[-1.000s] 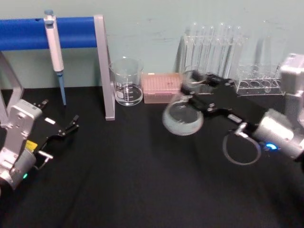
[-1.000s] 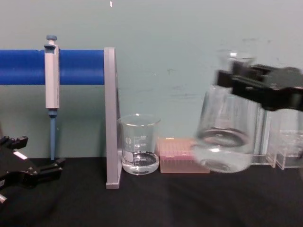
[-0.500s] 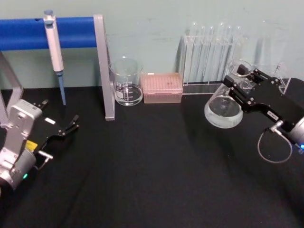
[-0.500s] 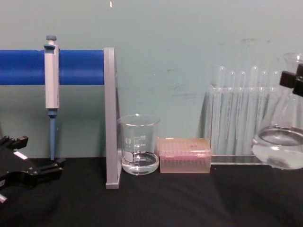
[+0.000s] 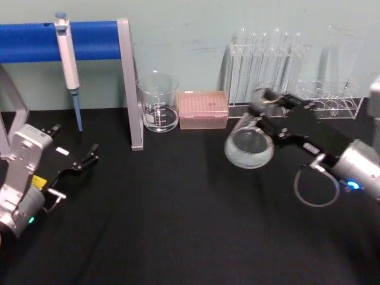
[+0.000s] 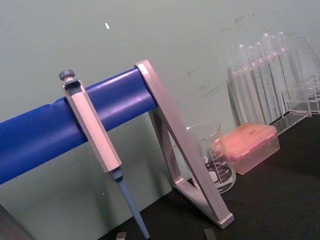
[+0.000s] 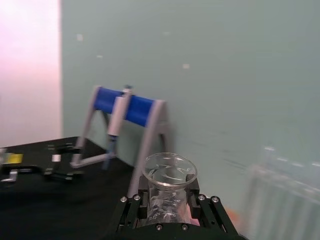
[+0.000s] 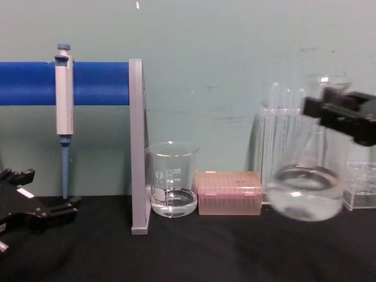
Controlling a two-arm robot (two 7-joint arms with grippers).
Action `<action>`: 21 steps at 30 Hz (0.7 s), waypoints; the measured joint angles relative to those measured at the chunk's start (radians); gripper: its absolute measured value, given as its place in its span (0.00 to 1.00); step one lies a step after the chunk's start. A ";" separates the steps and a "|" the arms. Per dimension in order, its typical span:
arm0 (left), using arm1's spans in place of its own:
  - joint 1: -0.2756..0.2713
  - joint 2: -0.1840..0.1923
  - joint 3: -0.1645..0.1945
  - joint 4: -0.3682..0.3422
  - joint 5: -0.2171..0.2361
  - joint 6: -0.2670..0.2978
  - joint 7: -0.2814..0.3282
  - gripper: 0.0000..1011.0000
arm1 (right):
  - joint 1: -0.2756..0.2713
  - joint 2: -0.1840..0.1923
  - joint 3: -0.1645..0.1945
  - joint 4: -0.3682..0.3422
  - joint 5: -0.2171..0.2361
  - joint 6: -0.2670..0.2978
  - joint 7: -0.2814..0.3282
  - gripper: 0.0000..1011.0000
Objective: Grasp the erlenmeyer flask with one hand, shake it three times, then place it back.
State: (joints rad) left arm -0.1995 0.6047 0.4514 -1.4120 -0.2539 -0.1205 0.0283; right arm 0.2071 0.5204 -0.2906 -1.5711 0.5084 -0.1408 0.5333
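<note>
The erlenmeyer flask [image 5: 249, 145] is a clear glass cone with some liquid in its wide base. It hangs above the black table, lifted and slightly tilted, in front of the test tube rack. My right gripper [image 5: 268, 111] is shut on its neck, just under the flared rim [image 7: 169, 168]. In the chest view the flask [image 8: 305, 188] shows blurred at the right, held by the right gripper [image 8: 343, 117]. My left gripper [image 5: 74, 159] rests open at the left of the table, far from the flask, and shows at the chest view's left gripper [image 8: 35, 211] edge.
A blue bar stand [image 5: 89, 37] with a pipette [image 5: 68, 59] stands at the back left. Beside its grey post are a glass beaker [image 5: 158, 102] and a pink tip box [image 5: 203, 109]. A rack of test tubes [image 5: 267, 56] lines the back right wall.
The flask was near the middle a second ago, swung right half a second ago, and has now swung back left. The left arm has not moved.
</note>
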 joint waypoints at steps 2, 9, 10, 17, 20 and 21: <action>0.000 0.000 0.000 0.000 0.000 0.000 0.000 0.99 | 0.024 -0.013 -0.028 0.013 0.000 0.004 0.031 0.45; 0.000 0.000 0.000 0.000 0.000 0.000 0.000 0.99 | 0.094 -0.049 -0.120 0.045 0.006 0.011 0.122 0.45; 0.000 0.000 0.000 0.000 0.000 0.000 0.000 0.99 | 0.101 -0.053 -0.130 0.049 0.007 0.012 0.132 0.45; 0.000 0.000 0.000 0.000 0.000 0.000 0.000 0.99 | 0.155 -0.080 -0.211 0.070 0.022 0.012 0.206 0.45; 0.000 0.000 0.000 0.000 0.000 0.000 0.000 0.99 | 0.167 -0.086 -0.229 0.074 0.027 0.012 0.220 0.45; 0.000 0.000 0.000 0.000 0.000 0.000 0.000 0.99 | 0.169 -0.087 -0.233 0.075 0.028 0.012 0.223 0.45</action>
State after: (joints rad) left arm -0.1995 0.6047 0.4514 -1.4120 -0.2539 -0.1205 0.0283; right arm 0.3763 0.4333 -0.5232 -1.4962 0.5368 -0.1288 0.7563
